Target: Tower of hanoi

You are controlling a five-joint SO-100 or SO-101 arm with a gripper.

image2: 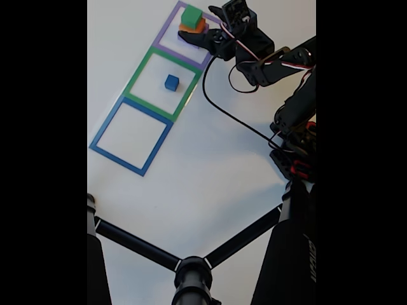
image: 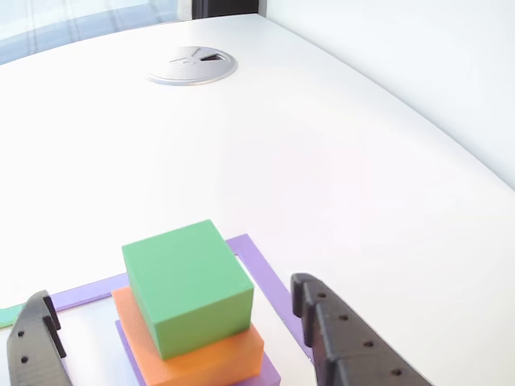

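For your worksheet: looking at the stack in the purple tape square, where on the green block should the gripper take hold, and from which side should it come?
Grip the green block by two opposite upright faces, coming down from above. It sits topmost on the orange block, so its flat sides stand clear. The open gripper already has one finger on either side of it in the other view.

Between my claw's (image: pixel 181 338) open fingers, the green block (image: pixel 187 285) is sitting skewed atop the orange block (image: pixel 211 360), which is lying on the flat purple block (image: pixel 265 371). The small blue cube (image2: pixel 172 82) is resting apart, well beyond my claw.
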